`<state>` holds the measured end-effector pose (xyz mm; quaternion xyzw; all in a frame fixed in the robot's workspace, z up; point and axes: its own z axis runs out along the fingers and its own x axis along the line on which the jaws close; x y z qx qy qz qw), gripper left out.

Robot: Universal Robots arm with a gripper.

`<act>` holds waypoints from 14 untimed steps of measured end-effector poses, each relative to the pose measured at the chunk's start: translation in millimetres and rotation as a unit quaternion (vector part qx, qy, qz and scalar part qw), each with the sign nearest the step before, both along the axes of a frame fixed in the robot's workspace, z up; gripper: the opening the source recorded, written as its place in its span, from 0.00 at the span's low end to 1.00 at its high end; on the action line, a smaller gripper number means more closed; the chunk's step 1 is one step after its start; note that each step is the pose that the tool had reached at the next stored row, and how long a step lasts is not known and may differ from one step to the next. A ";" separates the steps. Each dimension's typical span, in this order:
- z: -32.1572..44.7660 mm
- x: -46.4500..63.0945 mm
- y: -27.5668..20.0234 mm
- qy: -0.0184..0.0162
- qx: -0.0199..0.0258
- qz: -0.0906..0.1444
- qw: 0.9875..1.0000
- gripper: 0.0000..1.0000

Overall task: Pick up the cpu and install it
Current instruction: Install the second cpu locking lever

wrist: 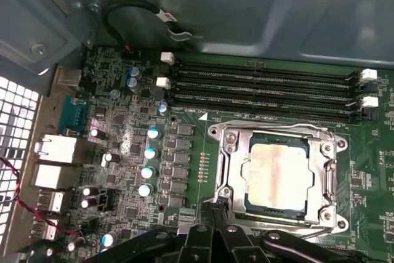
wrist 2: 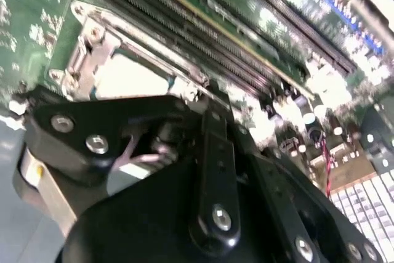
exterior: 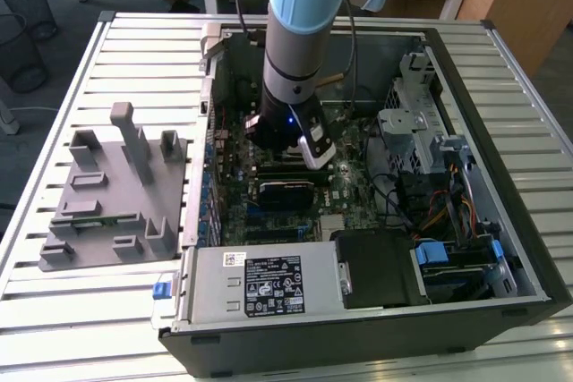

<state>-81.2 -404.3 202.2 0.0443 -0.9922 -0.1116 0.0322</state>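
Chip (wrist: 276,176) lies flat in its metal frame (wrist: 225,146). Looks light, stiff, fragile underneath; edges are the place to hold. My fingers' spread: shut, holding nothing.

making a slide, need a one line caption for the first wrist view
The cpu sits in the metal-framed socket on the motherboard, below the memory slots.

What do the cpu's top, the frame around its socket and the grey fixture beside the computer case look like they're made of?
The cpu: its top looks like bare metal, matte silvery with a pale, slightly warm sheen. The socket frame looks like bright stamped steel, shiny, with screw heads at the corners. The grey fixture looks like matte plastic, possibly printed; its uniform dull grey suggests that, though I can't be sure.
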 end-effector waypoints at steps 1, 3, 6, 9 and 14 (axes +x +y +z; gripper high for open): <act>1.1 0.0 0.0 0.001 0.000 0.000 1.000 0.11; 4.5 0.0 0.0 0.002 0.000 0.000 1.000 0.11; 10.4 0.0 0.0 0.004 0.000 0.000 1.000 0.11; 16.0 0.4 0.3 0.005 0.000 0.000 1.000 0.11; 20.1 3.0 2.6 0.006 0.000 0.000 1.000 0.11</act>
